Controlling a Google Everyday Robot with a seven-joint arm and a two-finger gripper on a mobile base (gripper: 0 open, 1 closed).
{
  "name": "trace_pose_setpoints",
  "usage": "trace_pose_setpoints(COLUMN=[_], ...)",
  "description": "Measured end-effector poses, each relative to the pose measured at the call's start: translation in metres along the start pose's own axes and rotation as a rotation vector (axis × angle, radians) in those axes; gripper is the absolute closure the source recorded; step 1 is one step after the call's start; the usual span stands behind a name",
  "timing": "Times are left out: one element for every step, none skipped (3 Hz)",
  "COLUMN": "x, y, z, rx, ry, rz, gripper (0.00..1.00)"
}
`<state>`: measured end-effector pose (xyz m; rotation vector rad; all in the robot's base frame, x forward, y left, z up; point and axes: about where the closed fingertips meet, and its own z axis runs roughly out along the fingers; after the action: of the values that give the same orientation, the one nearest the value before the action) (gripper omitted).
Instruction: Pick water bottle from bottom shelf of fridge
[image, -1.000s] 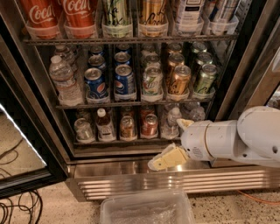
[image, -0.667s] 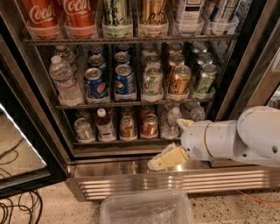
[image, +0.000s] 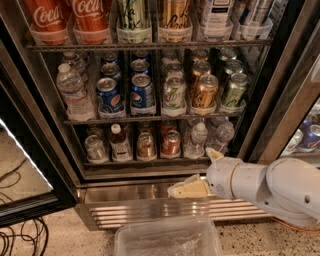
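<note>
The fridge (image: 280, 90) stands open in the camera view. On its bottom shelf (image: 145, 162) two small clear water bottles stand at the right end, one with a white cap (image: 197, 139) and one further right (image: 223, 134). To their left are a red can (image: 171, 143), a brown can (image: 146, 145), a small white-capped bottle (image: 119, 143) and a silver can (image: 95, 148). My gripper (image: 201, 172) is open and empty. It sits in front of the steel louvred base (image: 150, 212), just below and in front of the water bottles, without touching them.
The middle rack holds a bigger clear bottle (image: 75, 93), Pepsi cans (image: 142, 92) and other cans. The top rack holds Coca-Cola cans (image: 89, 15). A clear plastic bin (image: 167, 240) lies on the floor below. The glass door (image: 22, 165) and cables (image: 20, 240) are at the left.
My gripper and forearm have dropped a little in front of the fridge's base. The items on the racks have not moved.
</note>
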<state>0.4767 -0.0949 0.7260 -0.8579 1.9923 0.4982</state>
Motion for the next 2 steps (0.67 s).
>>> trace_pose_setpoints(x=[0.014, 0.023], y=[-0.009, -0.017], z=[0.009, 0.024], rx=[0.095, 0.155], ry=[-0.072, -0.155], rz=[0.031, 0.054], gripper=[0.0, 0.0])
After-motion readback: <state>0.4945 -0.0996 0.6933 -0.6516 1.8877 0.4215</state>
